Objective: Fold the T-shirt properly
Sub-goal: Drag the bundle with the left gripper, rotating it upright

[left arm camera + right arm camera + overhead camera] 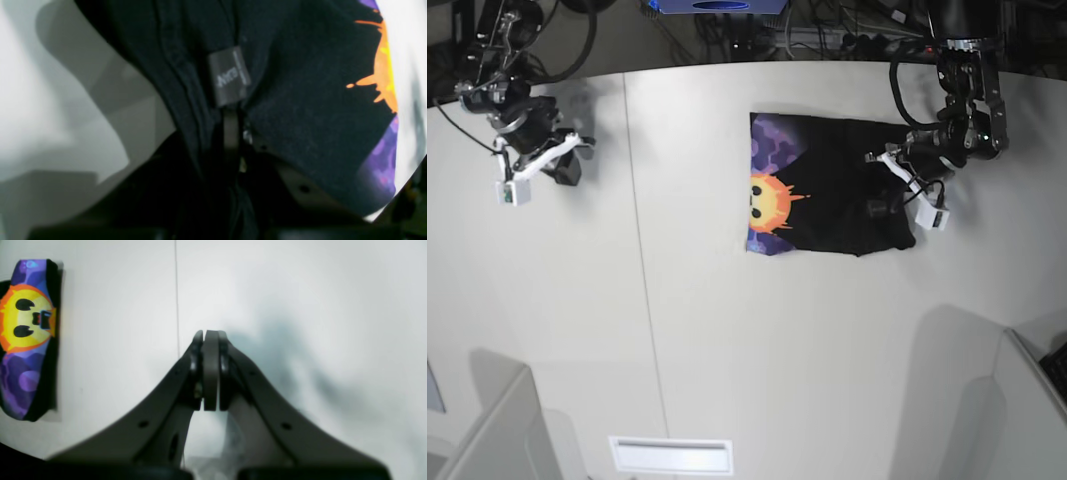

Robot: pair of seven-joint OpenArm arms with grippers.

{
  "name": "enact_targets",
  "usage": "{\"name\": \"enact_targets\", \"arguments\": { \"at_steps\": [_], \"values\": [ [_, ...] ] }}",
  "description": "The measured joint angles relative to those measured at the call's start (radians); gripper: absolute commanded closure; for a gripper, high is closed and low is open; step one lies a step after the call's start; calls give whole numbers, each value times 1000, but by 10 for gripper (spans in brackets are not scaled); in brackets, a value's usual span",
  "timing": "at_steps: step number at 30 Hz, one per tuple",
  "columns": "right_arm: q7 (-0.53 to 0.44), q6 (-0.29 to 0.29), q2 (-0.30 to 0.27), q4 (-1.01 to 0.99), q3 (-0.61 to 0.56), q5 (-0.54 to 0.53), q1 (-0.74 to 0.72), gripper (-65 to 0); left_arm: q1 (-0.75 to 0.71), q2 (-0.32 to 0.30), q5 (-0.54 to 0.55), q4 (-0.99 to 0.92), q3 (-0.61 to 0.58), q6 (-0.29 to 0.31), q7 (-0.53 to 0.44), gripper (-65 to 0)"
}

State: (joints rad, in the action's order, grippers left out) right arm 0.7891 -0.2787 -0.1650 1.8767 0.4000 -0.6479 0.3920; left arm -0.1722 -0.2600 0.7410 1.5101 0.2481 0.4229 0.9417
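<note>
The T-shirt [827, 190] lies folded on the white table [677, 330], black with the orange sun-face print on purple at its left end. My left gripper [879, 208] is at the shirt's right edge. In the left wrist view the gripper [231, 115] is shut, with black cloth [300, 100] and a grey neck label [229, 76] bunched around its fingers. My right gripper [565, 165] is far off at the table's left. In the right wrist view it [210, 336] is shut and empty above bare table, with the shirt's print [26, 340] at the frame's left edge.
A thin seam [639, 250] runs front to back across the table. Grey panels stand at the front left [497, 440] and front right [1017, 420] corners. Cables and equipment [827, 35] sit behind the far edge.
</note>
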Motion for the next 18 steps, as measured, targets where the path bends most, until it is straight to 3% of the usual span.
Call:
{"name": "enact_targets", "arguments": {
  "at_steps": [9, 18],
  "values": [
    [-5, -2, -3, 0, 11, 1, 39, 0, 82, -71, -15, -8, -145, -1, 17, 0],
    [-10, -3, -3, 0, 11, 0, 62, 0, 217, -182, -31, -9, -410, -5, 21, 0]
  ]
}}
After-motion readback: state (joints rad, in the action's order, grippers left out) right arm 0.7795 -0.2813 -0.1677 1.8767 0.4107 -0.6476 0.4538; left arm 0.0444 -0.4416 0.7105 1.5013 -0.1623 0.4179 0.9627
